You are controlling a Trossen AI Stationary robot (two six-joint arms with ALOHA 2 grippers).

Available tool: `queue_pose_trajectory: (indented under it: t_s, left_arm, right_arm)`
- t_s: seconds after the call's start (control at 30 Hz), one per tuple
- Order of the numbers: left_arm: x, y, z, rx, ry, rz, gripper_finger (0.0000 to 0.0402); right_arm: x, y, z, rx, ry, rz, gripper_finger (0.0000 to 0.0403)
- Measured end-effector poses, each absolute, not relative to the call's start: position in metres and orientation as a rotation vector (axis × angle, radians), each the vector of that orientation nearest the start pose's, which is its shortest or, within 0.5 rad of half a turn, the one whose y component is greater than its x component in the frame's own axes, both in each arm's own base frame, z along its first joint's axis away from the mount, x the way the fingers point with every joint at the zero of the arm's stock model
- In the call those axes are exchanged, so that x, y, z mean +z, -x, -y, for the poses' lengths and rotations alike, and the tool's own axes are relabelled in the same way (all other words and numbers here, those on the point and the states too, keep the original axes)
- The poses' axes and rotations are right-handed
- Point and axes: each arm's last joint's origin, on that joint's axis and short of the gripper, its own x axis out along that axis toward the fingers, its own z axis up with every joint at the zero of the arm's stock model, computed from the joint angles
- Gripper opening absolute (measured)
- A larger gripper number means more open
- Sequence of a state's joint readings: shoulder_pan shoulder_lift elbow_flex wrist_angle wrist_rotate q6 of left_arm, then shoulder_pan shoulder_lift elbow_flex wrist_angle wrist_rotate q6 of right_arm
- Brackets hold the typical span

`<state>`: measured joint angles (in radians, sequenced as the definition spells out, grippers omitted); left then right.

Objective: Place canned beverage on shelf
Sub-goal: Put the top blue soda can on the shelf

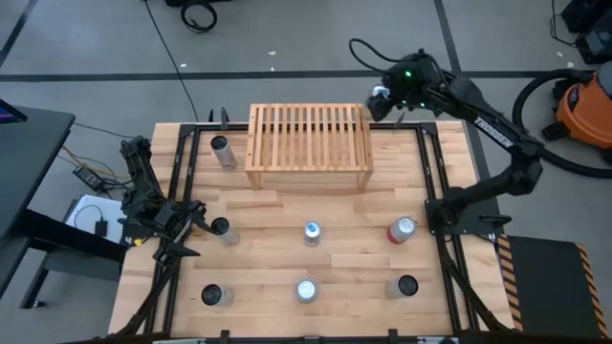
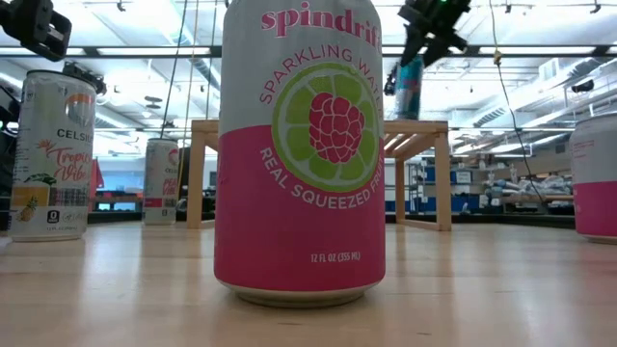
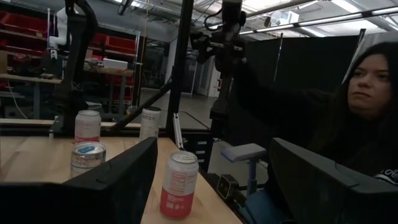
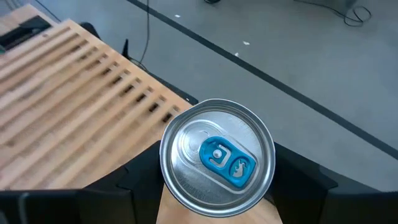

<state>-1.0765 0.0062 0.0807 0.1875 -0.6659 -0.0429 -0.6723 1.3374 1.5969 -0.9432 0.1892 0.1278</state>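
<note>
Jaws of right gripper (image 4: 214, 186) clenched on can (image 4: 217, 157), held aloft at shelf (image 1: 309, 134) far right corner. Left gripper (image 1: 191, 222) parked near left, jaws apart, nothing held. Carry step judged underway; lowering onto slats required next.

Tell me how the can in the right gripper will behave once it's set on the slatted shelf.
The can held by the right gripper looks unopened, tab flat, so probably full and heavy for its size. Smooth metal sides may slip. It is tall and narrow, and the shelf top has gaps, so it could tip if set down tilted.
</note>
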Motion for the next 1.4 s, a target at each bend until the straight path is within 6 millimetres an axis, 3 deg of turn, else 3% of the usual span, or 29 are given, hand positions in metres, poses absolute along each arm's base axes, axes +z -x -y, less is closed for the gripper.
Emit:
queue_pose_trajectory:
  t_s: [0.23, 0.47, 1.4]
  left_arm:
    - [0.206, -0.055, 0.065, -0.412, 0.240, 0.157, 0.0314]
    - [0.206, -0.055, 0.065, -0.412, 0.240, 0.158, 0.0314]
    - [0.206, -0.055, 0.065, -0.412, 0.237, 0.156, 0.0314]
  right_arm:
    - [0.429, -0.226, 0.171, -0.830, -0.274, -0.622, 0.0246]
    - [0.415, -0.248, 0.182, -0.816, -0.286, -0.685, 0.0246]
    - [0.397, -0.255, 0.192, -0.789, -0.350, -0.774, 0.0248]
